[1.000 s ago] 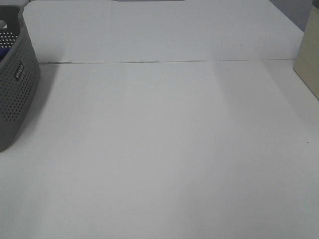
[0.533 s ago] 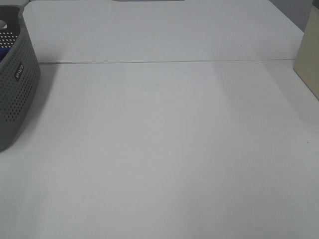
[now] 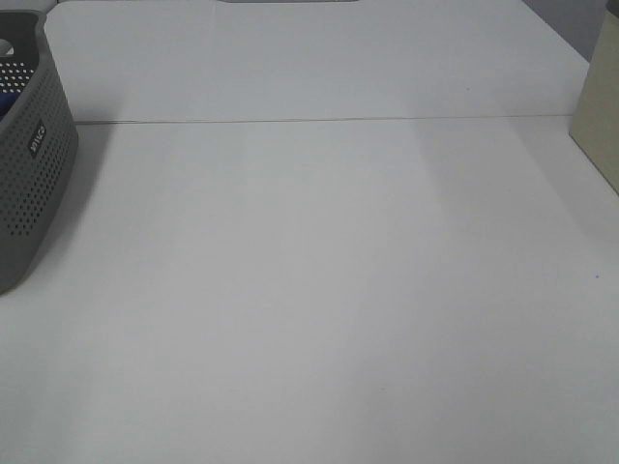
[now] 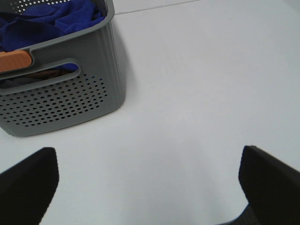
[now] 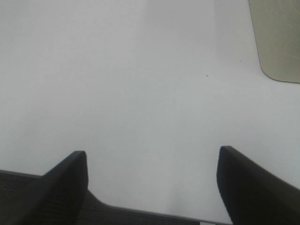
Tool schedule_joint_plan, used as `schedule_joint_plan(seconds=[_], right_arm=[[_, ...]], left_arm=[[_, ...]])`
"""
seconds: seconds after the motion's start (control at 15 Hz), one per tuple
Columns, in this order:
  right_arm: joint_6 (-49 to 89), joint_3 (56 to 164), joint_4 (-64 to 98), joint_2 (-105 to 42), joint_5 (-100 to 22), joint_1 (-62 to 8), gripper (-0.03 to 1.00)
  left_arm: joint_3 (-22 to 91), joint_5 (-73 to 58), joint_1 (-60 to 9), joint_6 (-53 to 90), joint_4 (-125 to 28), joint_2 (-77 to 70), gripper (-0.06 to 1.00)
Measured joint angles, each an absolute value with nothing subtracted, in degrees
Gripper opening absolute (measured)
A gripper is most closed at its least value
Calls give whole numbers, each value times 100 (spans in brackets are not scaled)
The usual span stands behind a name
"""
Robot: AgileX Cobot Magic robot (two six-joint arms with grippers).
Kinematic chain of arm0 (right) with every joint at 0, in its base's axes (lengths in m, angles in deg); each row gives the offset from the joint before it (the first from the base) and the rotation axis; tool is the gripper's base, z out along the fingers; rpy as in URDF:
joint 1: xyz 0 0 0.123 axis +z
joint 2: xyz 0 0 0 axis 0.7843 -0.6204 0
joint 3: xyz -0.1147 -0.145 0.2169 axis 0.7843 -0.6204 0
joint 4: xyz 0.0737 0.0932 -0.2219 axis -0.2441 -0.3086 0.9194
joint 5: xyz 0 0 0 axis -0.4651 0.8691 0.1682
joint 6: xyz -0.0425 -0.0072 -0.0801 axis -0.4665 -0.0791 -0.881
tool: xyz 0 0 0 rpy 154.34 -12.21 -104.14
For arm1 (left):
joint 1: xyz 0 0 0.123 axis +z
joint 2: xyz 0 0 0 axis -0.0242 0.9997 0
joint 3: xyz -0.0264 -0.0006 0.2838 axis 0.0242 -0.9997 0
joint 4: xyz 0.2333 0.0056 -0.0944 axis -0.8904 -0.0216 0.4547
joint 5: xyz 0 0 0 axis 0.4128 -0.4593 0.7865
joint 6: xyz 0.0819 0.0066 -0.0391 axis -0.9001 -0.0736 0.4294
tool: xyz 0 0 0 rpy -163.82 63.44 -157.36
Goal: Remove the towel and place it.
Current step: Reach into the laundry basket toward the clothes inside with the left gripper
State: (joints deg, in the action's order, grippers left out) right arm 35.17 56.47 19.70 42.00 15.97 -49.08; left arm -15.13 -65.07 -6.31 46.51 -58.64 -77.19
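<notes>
– Across the white surface (image 3: 319, 290), item one: broad and bare in the middle, with one thin seam line across its far part. Any risk entered?
– Little. It gives room enough to lay cloth out. Item two: grey basket (image 4: 70, 108), perforated, at the left edge. It looks light. If the cloth snags on the rim or the handle slot, I judge the whole basket could lift or skid with it.
– Item three?
– Towel (image 4: 51, 18): deep blue, plush, crumpled in soft folds inside the basket and heaped up to the rim. It is not yet touched. It seems bulky for that basket, so a pinch on one fold may bring up only part of it. It might also drag at the orange piece (image 4: 14, 60) by the handle slot, and I cannot tell what that piece is.
– Any tag?
– None visible from here.
– Item four, the grippers.
– Left gripper (image 4: 147, 187): jaws wide apart and empty, over bare surface just beside the basket, not above the cloth. Right gripper (image 5: 152, 183): jaws likewise apart and empty, well away from the basket, near a beige object (image 5: 276, 37) at the right edge.
</notes>
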Motion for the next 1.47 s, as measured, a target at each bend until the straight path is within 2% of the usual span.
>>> schedule_joint_plan(seconds=[1.13, 1.27, 1.47], right_arm=[[3517, 5647, 1970, 4200, 1597, -4908, 76], [3517, 5647, 1970, 4200, 1597, -4908, 76], [3517, 5647, 1970, 4200, 1597, -4908, 76]], left_arm=[[-1392, -6518, -631, 4874, -5910, -7610, 99], [-561, -6553, -631, 4662, -5996, -6848, 99], [1037, -7183, -631, 3700, -6122, -4969, 99]])
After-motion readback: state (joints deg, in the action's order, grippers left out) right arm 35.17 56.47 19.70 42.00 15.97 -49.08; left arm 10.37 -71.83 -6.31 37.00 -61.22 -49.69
